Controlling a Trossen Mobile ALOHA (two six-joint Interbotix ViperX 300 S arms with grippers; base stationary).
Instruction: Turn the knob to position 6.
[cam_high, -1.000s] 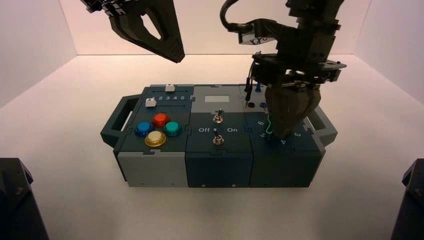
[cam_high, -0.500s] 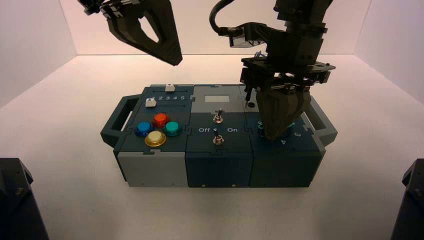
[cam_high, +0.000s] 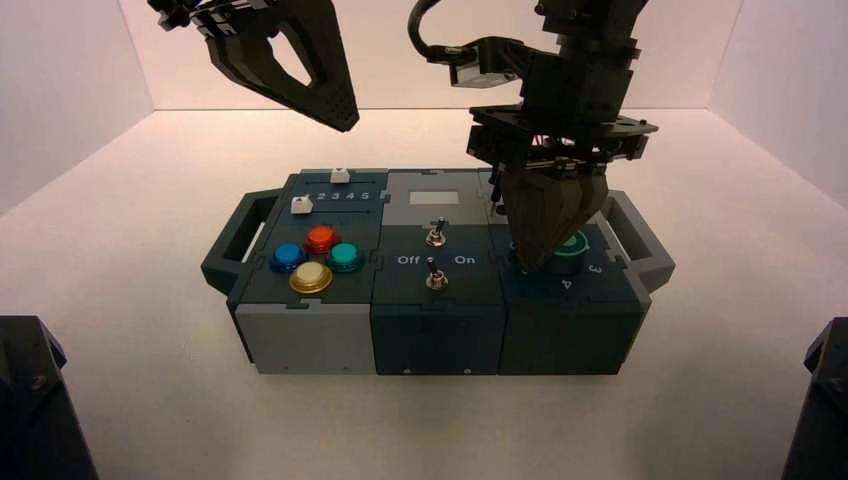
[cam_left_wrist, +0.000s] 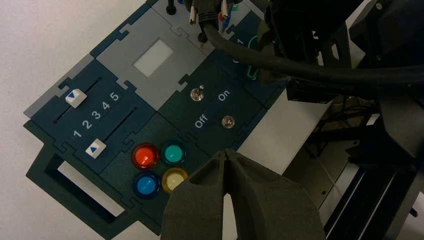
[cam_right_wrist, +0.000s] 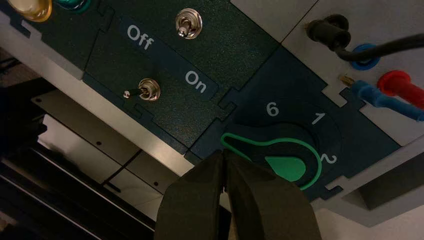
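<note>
Right claw (cam_high: 538, 262) upright — tips beside knob (cam_right_wrist: 282, 161).

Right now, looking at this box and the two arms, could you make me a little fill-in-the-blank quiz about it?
1. The right pincer is at the green ____ on the box's right end.
2. The left pincer is parked high above the box's ____ end.
3. The two metal toggle switches sit by the words Off and ____.
4. Four round push buttons sit on the box's ____ section.

Missing words: knob; left; On; left
</note>
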